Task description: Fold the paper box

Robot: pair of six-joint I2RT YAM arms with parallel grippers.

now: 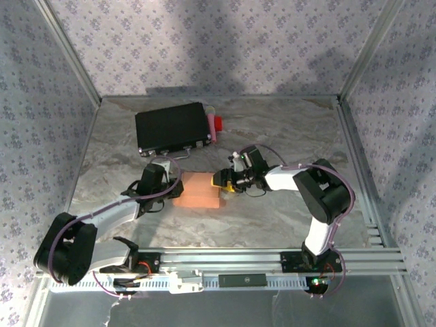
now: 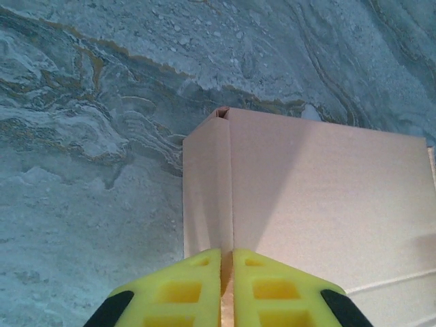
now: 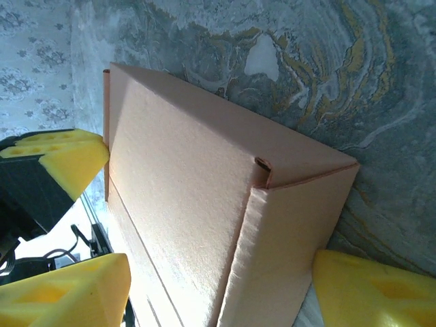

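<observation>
Paper box lies mid-desk, between the two arms, broad face up. Left gripper is pressed together on a thin cardboard edge at the box's left end, likely pinning that flap so the shape holds. Right gripper is spread wide, straddling the opposite end, with one finger just beside the end wall; contact unclear. Probably placed to square or tuck that end. Black case sits apart, behind.
</observation>
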